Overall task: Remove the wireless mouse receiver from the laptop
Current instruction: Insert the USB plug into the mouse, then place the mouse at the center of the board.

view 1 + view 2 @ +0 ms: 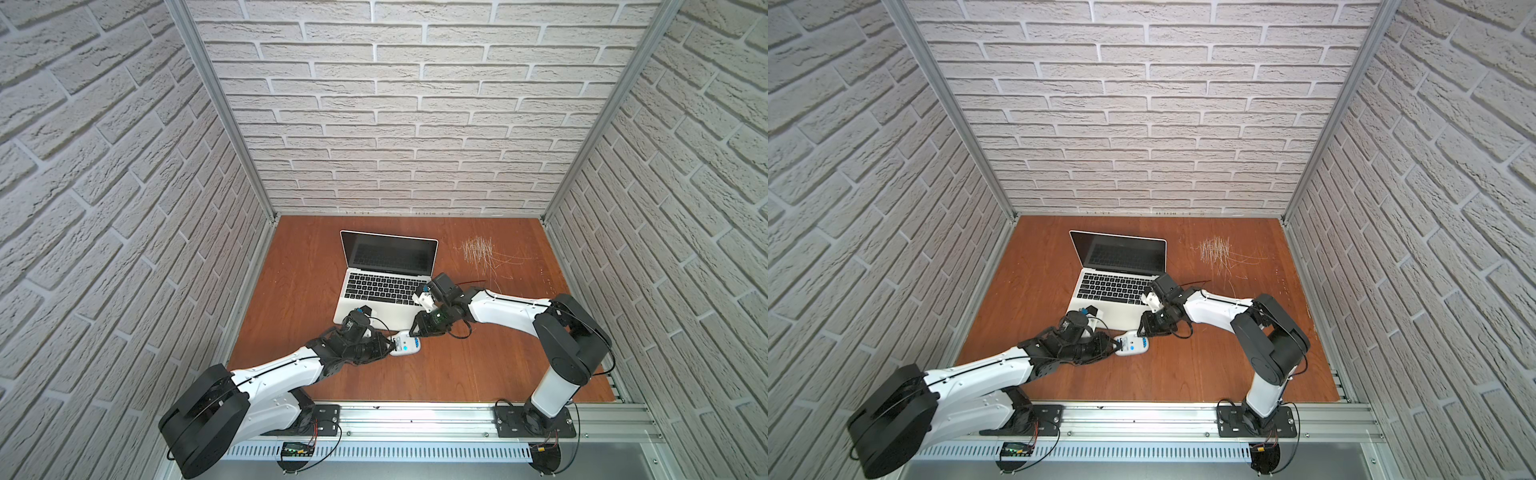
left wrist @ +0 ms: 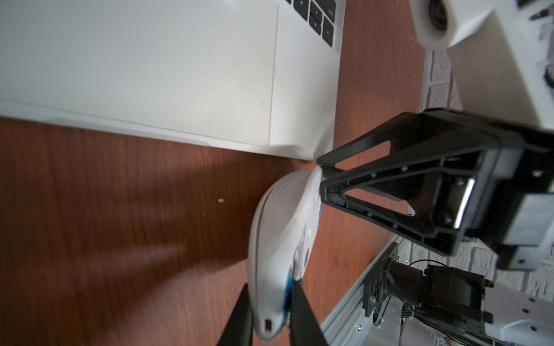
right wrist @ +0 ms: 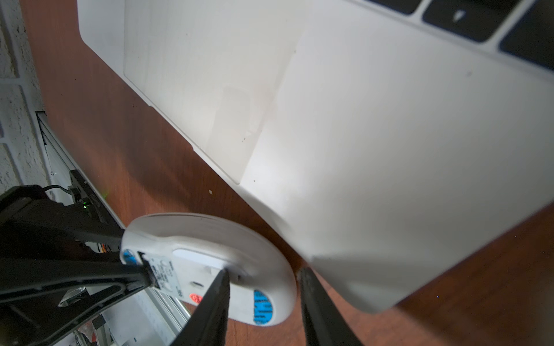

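Observation:
The silver laptop stands open on the table, and its palm rest shows in both wrist views. Just in front of it, my left gripper is shut on one end of the white mouse, which is turned underside up with blue stickers showing. My right gripper is open at the mouse's other end. One of its fingers rests on the underside by a recess, and the other stands past the rim. The wireless mouse receiver is hidden in every view.
The wooden table has pale scratch marks at the back right. An aluminium rail carrying both arm bases runs along the front edge. Brick-pattern walls close in the left, right and back sides.

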Controlling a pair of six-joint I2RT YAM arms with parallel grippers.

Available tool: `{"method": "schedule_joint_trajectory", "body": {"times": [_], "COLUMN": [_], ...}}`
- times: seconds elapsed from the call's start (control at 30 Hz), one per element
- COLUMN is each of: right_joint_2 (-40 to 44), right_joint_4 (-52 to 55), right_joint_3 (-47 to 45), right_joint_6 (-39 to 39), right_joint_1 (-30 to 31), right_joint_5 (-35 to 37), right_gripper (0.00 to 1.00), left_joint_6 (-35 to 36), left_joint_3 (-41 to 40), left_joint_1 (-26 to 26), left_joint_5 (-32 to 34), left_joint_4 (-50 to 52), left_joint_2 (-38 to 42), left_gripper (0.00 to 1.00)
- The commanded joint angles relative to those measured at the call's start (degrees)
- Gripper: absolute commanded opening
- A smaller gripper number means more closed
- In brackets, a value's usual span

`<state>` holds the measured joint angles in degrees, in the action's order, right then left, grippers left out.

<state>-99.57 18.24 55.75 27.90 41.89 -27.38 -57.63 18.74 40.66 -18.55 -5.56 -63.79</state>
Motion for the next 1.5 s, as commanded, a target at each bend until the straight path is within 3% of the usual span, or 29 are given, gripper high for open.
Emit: {"method": "schedule_joint_trajectory", "body": {"times": [0.0, 0.2, 0.37, 0.73, 1.03, 1.47], "right_joint_2": [-2.3, 2.6, 4.8, 7.3, 4.4, 1.7], "right_joint_4": [2.4, -1.0, -3.2, -20.0, -30.4, -38.2], "right_joint_3": [-0.1, -2.1, -5.8, -17.1, -18.1, -19.6], "right_joint_6": [-0.1, -1.3, -2.0, 6.3, 13.5, 17.2], "right_joint_1": [0.3, -0.6, -1.2, -1.9, -1.8, -1.6], "right_joint_5": [3.2, -2.0, -5.9, -13.4, -17.4, -19.9], "right_gripper": [0.41, 0.54, 0.58, 0.60, 0.60, 0.59], "left_joint_6": [2.3, 2.4, 1.8, -0.5, -1.3, -3.3], "left_joint_3": [-1.4, -1.7, -3.5, -7.1, -7.5, -6.9], "left_joint_1": [-0.1, 0.0, -0.4, -1.2, -1.8, -1.8], "left_joint_5": [2.2, 2.2, 1.2, -2.8, -3.7, -3.5], "left_joint_4": [8.7, 8.7, 7.3, 4.4, 4.9, 3.8], "left_joint_2": [-1.0, -0.4, 0.7, 11.6, 15.8, 20.0], "left_gripper": [0.00, 0.00, 0.00, 0.00, 0.00, 0.00]}}
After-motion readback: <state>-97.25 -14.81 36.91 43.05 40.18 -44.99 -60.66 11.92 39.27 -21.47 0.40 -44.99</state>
